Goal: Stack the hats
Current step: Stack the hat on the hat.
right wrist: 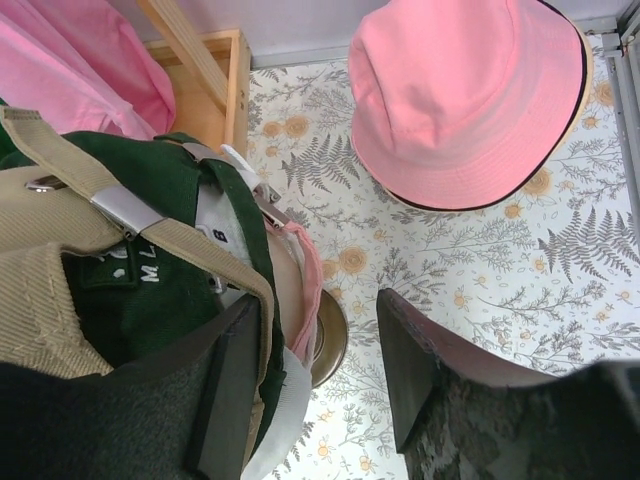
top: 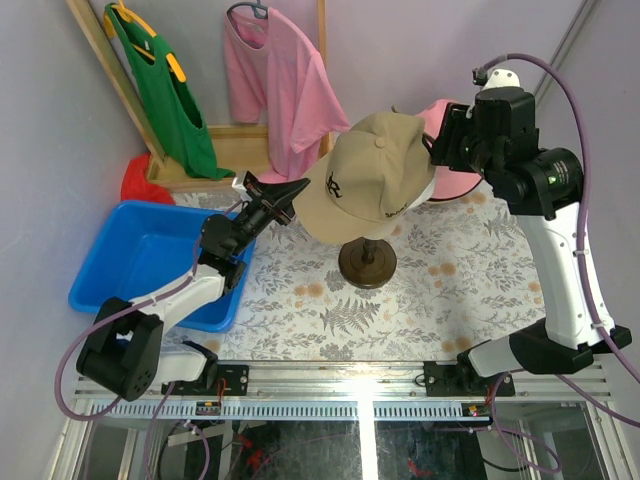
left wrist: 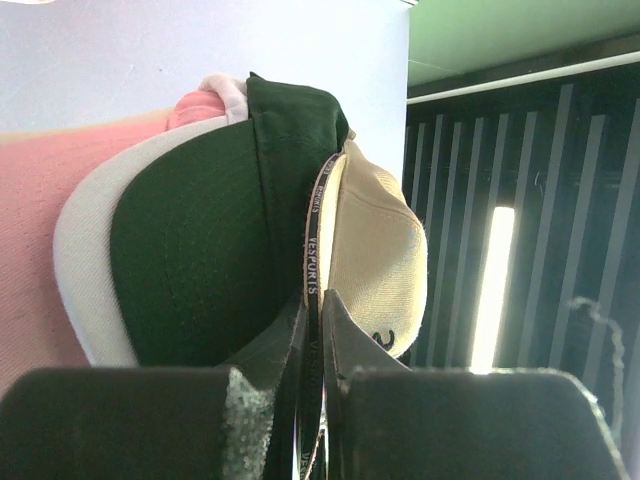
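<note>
A tan cap with dark lettering (top: 365, 180) sits on top of a stack on the stand at the table's middle. My left gripper (top: 288, 196) is shut on its brim edge (left wrist: 318, 235). In the left wrist view the dark green cap (left wrist: 200, 250) lies under the tan cap (left wrist: 380, 250), with a bit of the pink cap (left wrist: 195, 105) beyond. My right gripper (top: 437, 150) is open at the back of the stack. In its view (right wrist: 320, 370) one finger touches the tan strap (right wrist: 190, 245), beside the green cap (right wrist: 150, 300) and the pink cap's edge (right wrist: 310, 280). The pink bucket hat (right wrist: 465, 100) lies on the table behind (top: 460, 185).
The stand's round brown base (top: 366, 262) is on the flowered cloth. A blue bin (top: 150, 255) stands at the left. A wooden rack (top: 230, 135) at the back holds a green garment (top: 165, 90) and a pink shirt (top: 285, 90). A red cloth (top: 145, 180) lies beside it.
</note>
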